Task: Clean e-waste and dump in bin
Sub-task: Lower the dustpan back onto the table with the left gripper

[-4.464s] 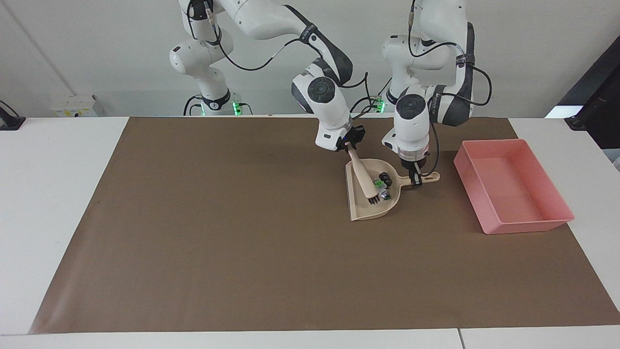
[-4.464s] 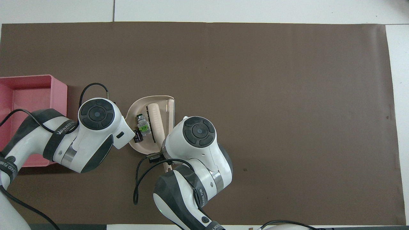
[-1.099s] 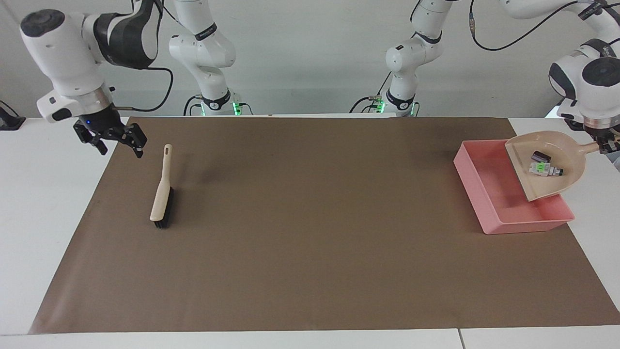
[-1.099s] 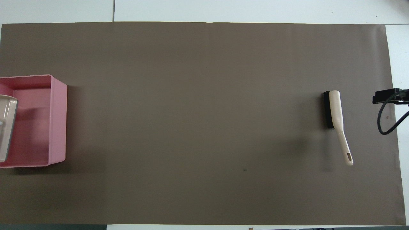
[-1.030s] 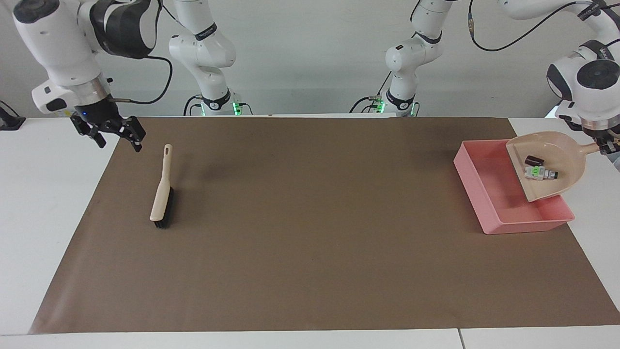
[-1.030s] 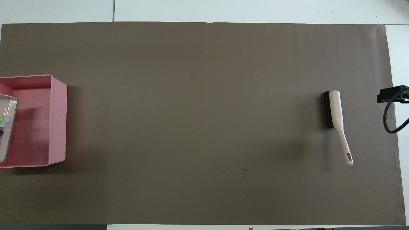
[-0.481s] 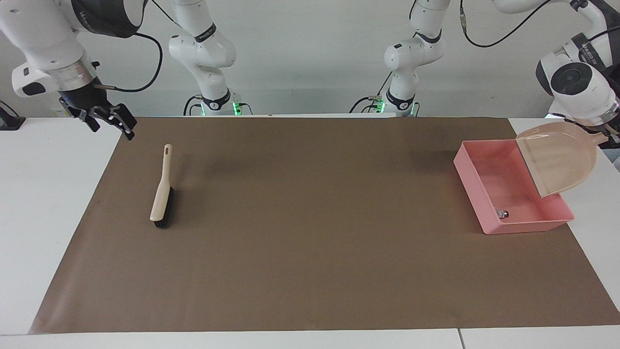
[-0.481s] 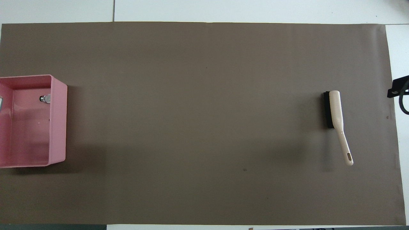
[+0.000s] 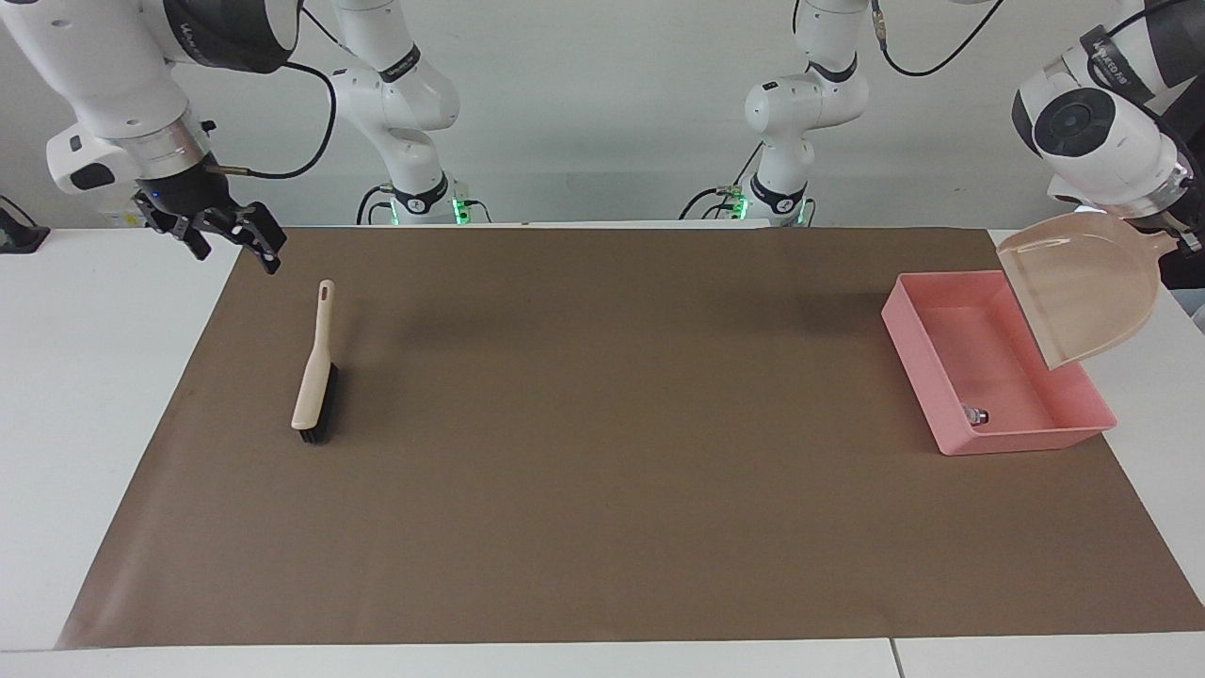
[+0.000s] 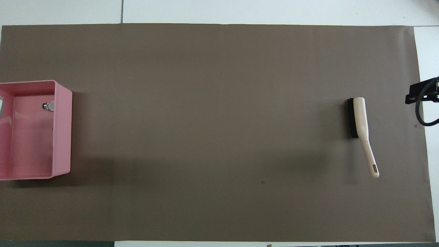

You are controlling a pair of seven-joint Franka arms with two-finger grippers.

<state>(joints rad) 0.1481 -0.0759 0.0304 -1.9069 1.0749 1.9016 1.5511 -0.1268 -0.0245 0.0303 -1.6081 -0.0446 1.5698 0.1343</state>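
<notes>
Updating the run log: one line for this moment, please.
left end effector: tipping dustpan over bin | e-waste: in bin | right end effector: open, waiting | brush: on mat

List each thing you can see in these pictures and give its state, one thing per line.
Bin: on the mat, one small e-waste bit visible inside.
Dustpan: held tipped over the bin, empty.
Brush: lying on the mat, set down after use.
Left hand: shut on the dustpan handle.
Right hand: open, empty, raised near the brush.
</notes>
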